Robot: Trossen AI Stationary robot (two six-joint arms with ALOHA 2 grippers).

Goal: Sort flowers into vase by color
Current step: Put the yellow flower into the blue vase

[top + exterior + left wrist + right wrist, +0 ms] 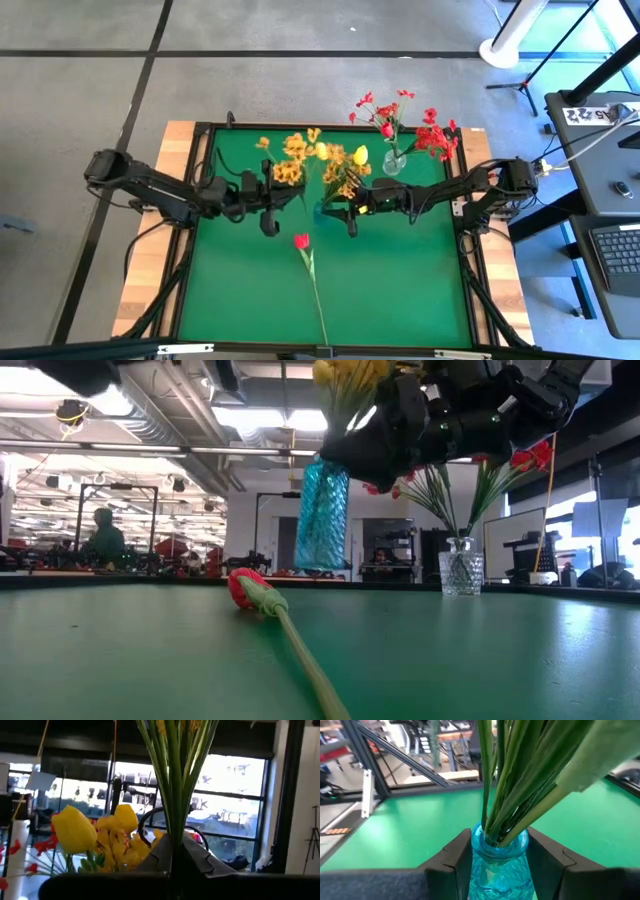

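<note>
My right gripper (498,862) is shut on a blue glass vase (325,211) at the table's middle. Yellow tulips and yellow blossoms (347,168) stand in the vase on green stems (512,780). My left gripper (175,867), just left of the vase, is shut on a yellow-orange blossom spray (291,162). A clear vase (393,161) at the back right holds red flowers (432,137). One red tulip (302,241) lies flat on the green mat, its stem (317,295) running toward the near edge. My left gripper pinches the spray's bundle of green stems (175,837) between its two fingers. The stems rise out of the fingers and fan apart, with the blossoms beyond them, clear of the table. My right gripper has one finger (454,857) on each side of the blue vase's neck (496,851), just under the rim, coming level from the table's right. The vase (322,515) hangs clear of the mat, slightly tilted.
A black frame (200,180) edges the green mat (390,290), which lies bare to the near left and near right of the tulip. Beyond the table's right edge stand a desk with a keyboard (615,250) and a white pole base (510,50).
</note>
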